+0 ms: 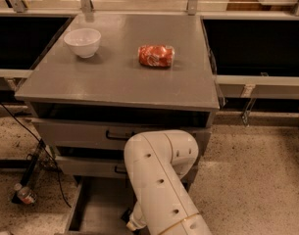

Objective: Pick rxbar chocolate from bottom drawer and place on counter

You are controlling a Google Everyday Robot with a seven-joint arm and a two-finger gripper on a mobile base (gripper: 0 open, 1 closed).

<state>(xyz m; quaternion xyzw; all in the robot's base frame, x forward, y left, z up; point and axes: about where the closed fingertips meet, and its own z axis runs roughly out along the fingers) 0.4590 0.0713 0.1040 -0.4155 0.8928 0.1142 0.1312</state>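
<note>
Bottom drawer (97, 210) stands open, near. My gripper (130, 219) hangs inside it, behind my arm (161, 180); its grasp I cannot tell. Rxbar chocolate hidden. Counter (119, 80) bears a bowl (83, 42), far left, and a red can (156, 56).

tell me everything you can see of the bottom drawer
The bottom drawer is pulled out beneath the two shallower grey drawers, low at the front of the cabinet. It looks like grey painted metal, with a flat floor and a plain left wall in view. The white arm covers its right side. The gripper reaches down inside it near the picture's lower edge, mostly hidden behind the arm.
</note>
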